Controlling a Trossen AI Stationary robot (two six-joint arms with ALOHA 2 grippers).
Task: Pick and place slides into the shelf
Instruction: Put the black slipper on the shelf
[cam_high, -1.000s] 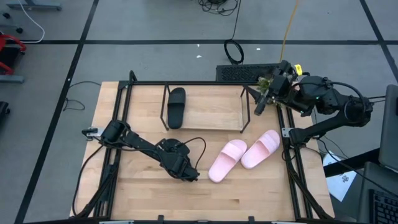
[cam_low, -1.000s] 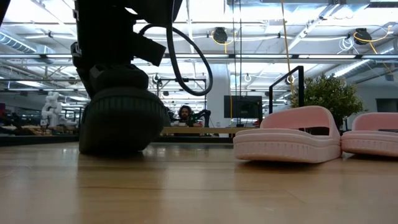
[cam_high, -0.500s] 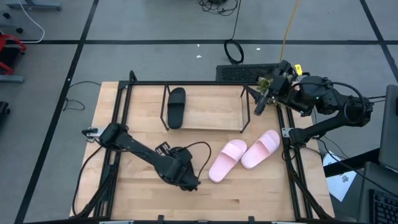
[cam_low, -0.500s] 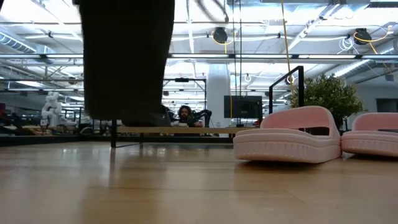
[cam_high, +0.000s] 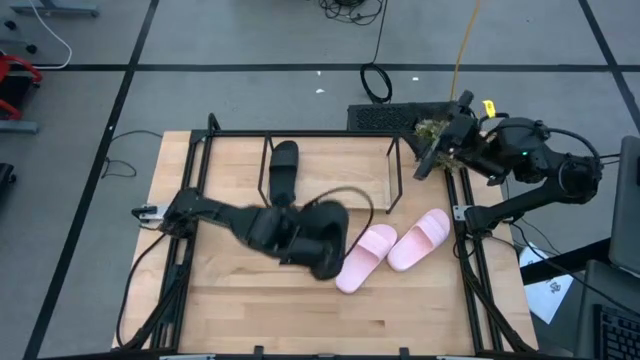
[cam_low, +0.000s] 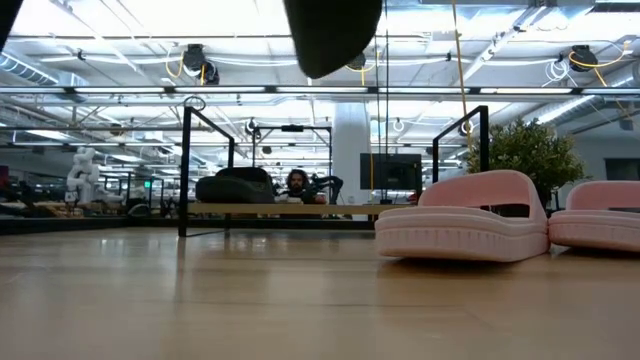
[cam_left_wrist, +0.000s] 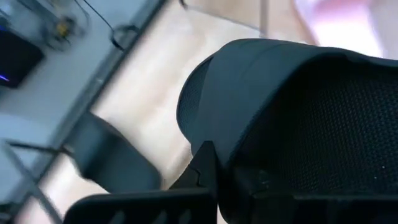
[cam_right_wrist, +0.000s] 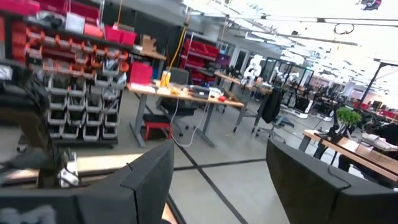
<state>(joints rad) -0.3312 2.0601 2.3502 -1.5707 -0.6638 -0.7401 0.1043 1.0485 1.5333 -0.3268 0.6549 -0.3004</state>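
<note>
My left gripper (cam_high: 312, 248) is shut on a black slide (cam_high: 325, 240), which hangs above the table's middle and shows at the top of the low view (cam_low: 332, 28). In the left wrist view this black slide (cam_left_wrist: 298, 118) fills much of the picture's right half. A second black slide (cam_high: 284, 172) lies sole down on the left end of the shelf (cam_high: 345, 180). Two pink slides (cam_high: 365, 257) (cam_high: 420, 238) lie soles down side by side on the table, right of the held one. My right gripper (cam_high: 430, 160) waits open at the table's far right corner, above the shelf's right end. My left gripper holds the black slide, lifted clear of the table. In the left wrist view one dark finger (cam_left_wrist: 202, 167) lies against the slide's smooth outer wall (cam_left_wrist: 224, 134). The other finger is hidden behind the slide, so the kind of hold cannot be told.
The shelf's board (cam_high: 340, 165) is bare to the right of the black slide lying on it. Black frame rails run along the table's left (cam_high: 185, 230) and right (cam_high: 470, 260) sides. A small plant (cam_low: 525, 150) stands beyond the pink slides.
My left gripper has risen from the near middle of the table, taking the black slide with it, and moved toward the far edge and a little to the right. The slide stood on the wood a second ago and now hangs clear.
</note>
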